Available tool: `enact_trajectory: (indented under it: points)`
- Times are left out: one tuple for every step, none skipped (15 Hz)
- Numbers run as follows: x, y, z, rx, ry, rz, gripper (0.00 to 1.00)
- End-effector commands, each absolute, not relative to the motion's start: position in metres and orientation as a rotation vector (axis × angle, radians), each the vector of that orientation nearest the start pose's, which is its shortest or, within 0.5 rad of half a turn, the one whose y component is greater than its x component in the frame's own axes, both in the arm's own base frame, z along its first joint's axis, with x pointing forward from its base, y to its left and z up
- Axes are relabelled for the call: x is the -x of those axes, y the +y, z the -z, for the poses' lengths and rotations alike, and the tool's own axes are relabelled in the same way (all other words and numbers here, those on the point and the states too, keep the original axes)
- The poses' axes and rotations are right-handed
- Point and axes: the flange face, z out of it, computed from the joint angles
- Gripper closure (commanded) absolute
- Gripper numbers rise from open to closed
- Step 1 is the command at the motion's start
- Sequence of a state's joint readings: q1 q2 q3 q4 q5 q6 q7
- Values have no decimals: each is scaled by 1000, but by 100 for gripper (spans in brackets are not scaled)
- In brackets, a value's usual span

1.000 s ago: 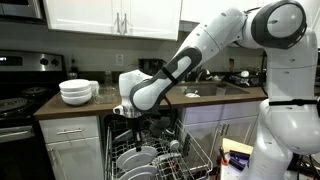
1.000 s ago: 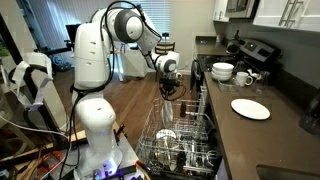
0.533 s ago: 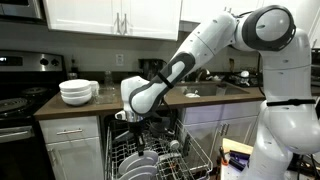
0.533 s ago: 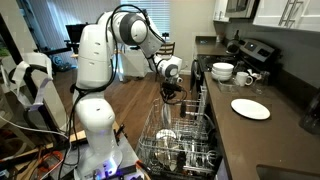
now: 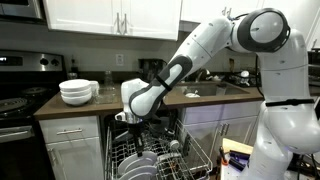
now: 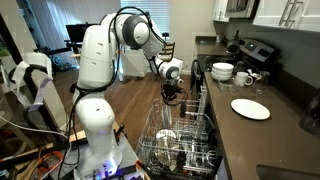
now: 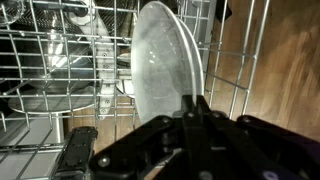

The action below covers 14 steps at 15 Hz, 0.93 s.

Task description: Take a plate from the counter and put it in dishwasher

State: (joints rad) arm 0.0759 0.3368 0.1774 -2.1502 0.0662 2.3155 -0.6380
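In the wrist view a white plate (image 7: 160, 60) stands on edge among the grey wires of the dishwasher rack (image 7: 60, 60). My gripper (image 7: 195, 100) is shut, its fingertips pinching the plate's near rim. In both exterior views the gripper (image 5: 130, 124) (image 6: 172, 96) hangs low over the pulled-out rack (image 5: 200, 150) (image 6: 185, 135) of the dishwasher, below the dark brown counter (image 5: 100, 104) (image 6: 265, 140). Another white plate (image 6: 250, 108) lies flat on the counter.
A stack of white bowls (image 5: 77, 91) (image 6: 222, 71) sits on the counter near the black stove (image 5: 15, 105). Other white dishes (image 5: 140, 162) stand in the rack. The robot's white base (image 6: 95, 120) stands beside the open dishwasher.
The arm has sunk a little, bringing the gripper and plate lower into the rack. The gripper has stayed shut.
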Motion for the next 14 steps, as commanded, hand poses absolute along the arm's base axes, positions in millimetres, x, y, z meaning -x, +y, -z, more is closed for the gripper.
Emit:
enact_trajectory:
  points:
    - [-540,139,-228,2738,-1247,-186,95]
    - [-540,138,-227,2741,-1245,-181,95]
    - [-541,138,-223,2742,-1243,-175,95]
    - [-541,138,-220,2740,-1242,-175,95]
    - [-541,137,-215,2744,-1239,-171,95]
    - [-542,137,-211,2741,-1236,-170,95]
    - [-542,137,-207,2739,-1232,-170,95]
    - [-541,137,-203,2740,-1230,-172,95]
    - [-542,136,-200,2741,-1227,-167,95]
    - [-542,136,-197,2741,-1224,-163,95]
    - [-542,135,-194,2742,-1217,-164,95]
    - [-542,135,-192,2742,-1215,-165,95]
    - [-542,135,-190,2741,-1211,-166,95]
    - [-542,134,-188,2743,-1206,-168,95]
